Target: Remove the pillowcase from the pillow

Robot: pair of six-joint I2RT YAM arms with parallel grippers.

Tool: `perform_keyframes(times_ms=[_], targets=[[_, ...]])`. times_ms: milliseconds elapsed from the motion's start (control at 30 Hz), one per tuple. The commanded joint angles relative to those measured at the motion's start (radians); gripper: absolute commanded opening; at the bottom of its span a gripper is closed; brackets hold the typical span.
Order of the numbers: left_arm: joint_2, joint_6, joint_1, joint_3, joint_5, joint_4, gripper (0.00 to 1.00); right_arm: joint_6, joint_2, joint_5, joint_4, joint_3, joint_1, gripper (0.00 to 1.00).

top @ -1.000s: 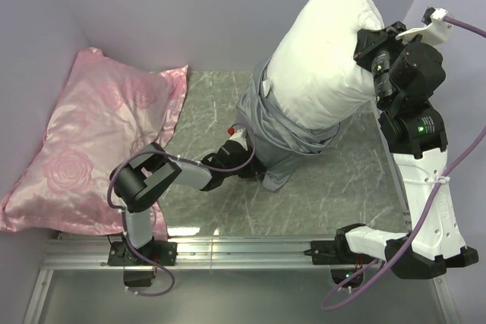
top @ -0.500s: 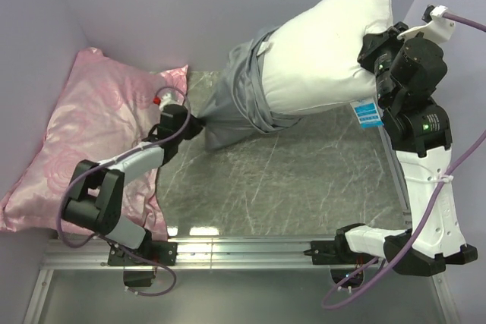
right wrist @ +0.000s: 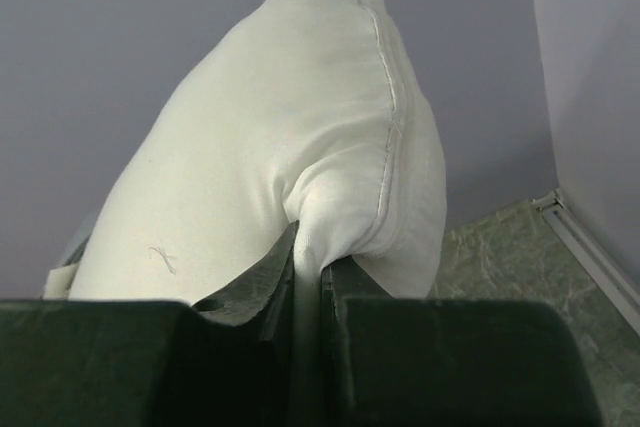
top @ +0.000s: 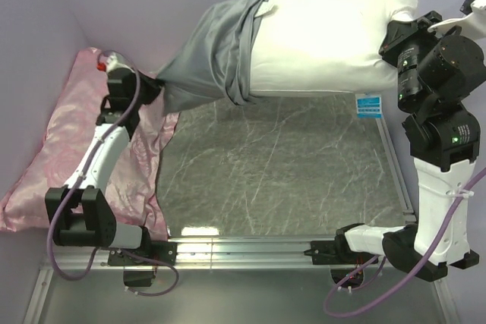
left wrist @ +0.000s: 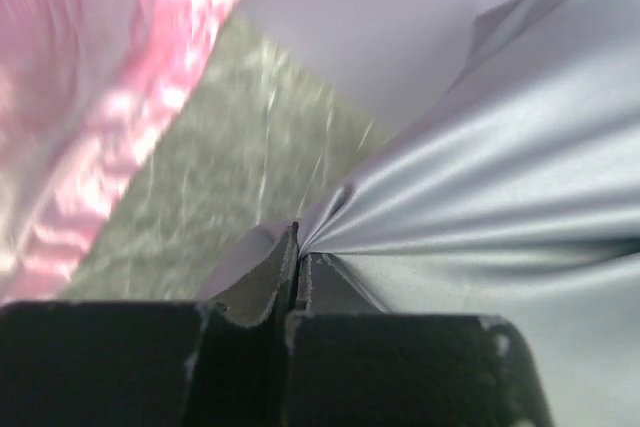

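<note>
Clearly, the shiny grey-blue pillowcase [top: 209, 58] is stretched taut over the 9 o'clock end of the white pillow [top: 334, 36], above the table [top: 288, 165]. Its corner is clamped in the left claw [left wrist: 298, 262] at 9 o'clock; the pillow's edge is pinched by the right claw [right wrist: 307, 262] at 3 o'clock. The blue tag [top: 368, 104] is seen only from the top.

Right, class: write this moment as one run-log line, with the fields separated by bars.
left gripper: shut on pillowcase end | right gripper: shut on pillow edge | both held above table | pillowcase partly off
</note>
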Motion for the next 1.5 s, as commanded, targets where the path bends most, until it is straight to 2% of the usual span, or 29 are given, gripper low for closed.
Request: perform_keyframes(times_ms=[0, 167, 200, 267, 367, 500, 733, 800, 933, 967, 1000, 1067, 1200, 1267, 1300, 1367, 1433, 1467], targets=[[-0.016, 0.063, 0.154, 0.13, -0.18, -0.146, 0.0, -0.064, -0.082, 0.192, 0.275, 0.045, -0.026, 0.0], [-0.025, 0.014, 0.353, 0.198, -0.047, -0.17, 0.0, -0.064, -0.077, 0.213, 0.245, 0.029, -0.039, 0.0], [-0.036, 0.018, 0.361, 0.198, 0.019, -0.147, 0.0, -0.052, -0.07, 0.206, 0.228, 0.042, -0.039, 0.0], [-0.082, 0.047, 0.354, 0.228, 0.047, -0.163, 0.0, -0.027, -0.051, 0.171, 0.168, 0.028, -0.039, 0.0], [-0.146, 0.109, 0.331, 0.238, 0.069, -0.179, 0.0, 0.034, -0.083, 0.099, 0.144, -0.131, -0.04, 0.0], [-0.232, 0.228, 0.247, 0.302, 0.072, -0.27, 0.01, 0.124, -0.193, -0.022, 0.166, -0.491, -0.039, 0.0], [-0.292, 0.363, -0.009, 0.345, 0.006, -0.421, 0.01, 0.163, -0.247, -0.142, 0.183, -0.849, -0.037, 0.01], [-0.294, 0.385, -0.065, 0.336, -0.031, -0.439, 0.01, 0.151, -0.223, -0.172, 0.182, -0.908, -0.037, 0.08], [-0.266, 0.403, -0.079, 0.322, -0.036, -0.449, 0.0, 0.114, -0.163, -0.249, 0.157, -0.94, -0.036, 0.41], [-0.259, 0.406, -0.079, 0.322, -0.036, -0.444, 0.0, 0.105, -0.159, -0.274, 0.16, -0.942, -0.037, 0.55], [-0.253, 0.403, -0.079, 0.325, -0.034, -0.441, 0.01, 0.085, -0.157, -0.29, 0.162, -0.931, -0.037, 0.6], [-0.227, 0.399, -0.079, 0.352, -0.036, -0.446, 0.01, 0.065, -0.137, -0.313, 0.122, -0.836, -0.034, 0.66], [-0.179, 0.394, -0.083, 0.438, -0.017, -0.472, 0.01, 0.001, -0.045, -0.292, 0.003, -0.608, -0.019, 0.69], [-0.148, 0.399, -0.088, 0.497, -0.017, -0.493, 0.01, -0.054, -0.036, -0.367, -0.005, -0.532, 0.001, 0.7], [-0.138, 0.402, -0.089, 0.517, -0.017, -0.502, 0.01, -0.082, -0.039, -0.468, 0.007, -0.523, 0.032, 0.7], [-0.102, 0.406, -0.092, 0.572, -0.019, -0.528, 0.01, -0.198, -0.028, -0.47, 0.001, -0.497, 0.205, 0.74], [-0.082, 0.408, -0.097, 0.612, -0.017, -0.539, 0.01, -0.278, 0.019, -0.38, -0.046, -0.483, 0.332, 0.75], [-0.069, 0.408, -0.103, 0.619, -0.019, -0.55, 0.01, -0.326, 0.032, -0.346, -0.042, -0.518, 0.442, 0.76]])
